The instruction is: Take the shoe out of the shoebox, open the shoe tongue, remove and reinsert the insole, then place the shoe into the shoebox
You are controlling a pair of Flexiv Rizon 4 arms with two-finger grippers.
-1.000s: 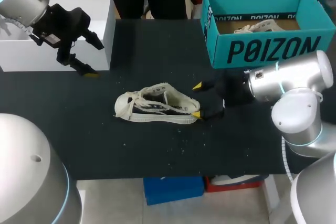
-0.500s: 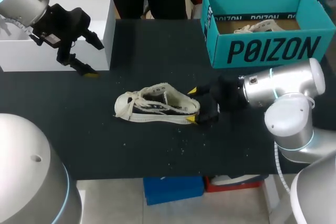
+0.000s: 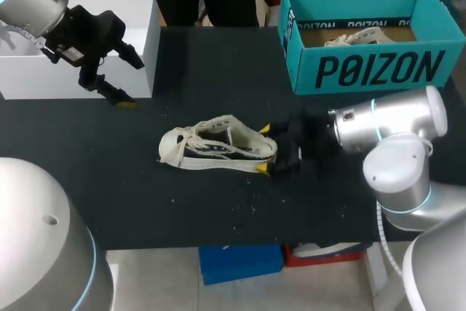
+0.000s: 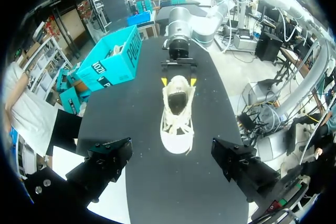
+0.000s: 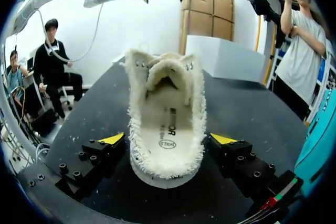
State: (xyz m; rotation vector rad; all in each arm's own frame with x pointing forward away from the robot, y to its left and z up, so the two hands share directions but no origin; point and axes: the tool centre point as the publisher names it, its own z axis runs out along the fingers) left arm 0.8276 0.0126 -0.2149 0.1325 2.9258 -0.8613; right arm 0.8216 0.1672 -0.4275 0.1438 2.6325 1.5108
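Head view places the shoe (image 3: 218, 149) upright on its sole near the middle of the bench (image 3: 218, 216), with its toe toward the left arm's side and its heel toward the right arm. It sits well apart from the teal shoebox (image 3: 378, 71) at the far right, where a second shoe (image 3: 368, 37) lies inside. The right jaws stand open around the heel, one yellow tip on each side. The right wrist view shows a narrow gap on both sides, so they hold nothing. The left jaws are spread wide and empty in front of the white box (image 3: 80, 34), far from the shoe. The step in hand looks like pinning the heel so the tongue (image 5: 164, 74) can be pulled open. To do it well, the right jaws should close evenly on both heel walls, low near the sole. The soft frayed collar would likely fold under pressure higher up. A centred grip should stop the shoe twisting on the bench. It would also leave the opening and the insole (image 5: 165, 135) clear for the left jaws, which would do best to come in from the toe end, above the laces (image 3: 178, 143).
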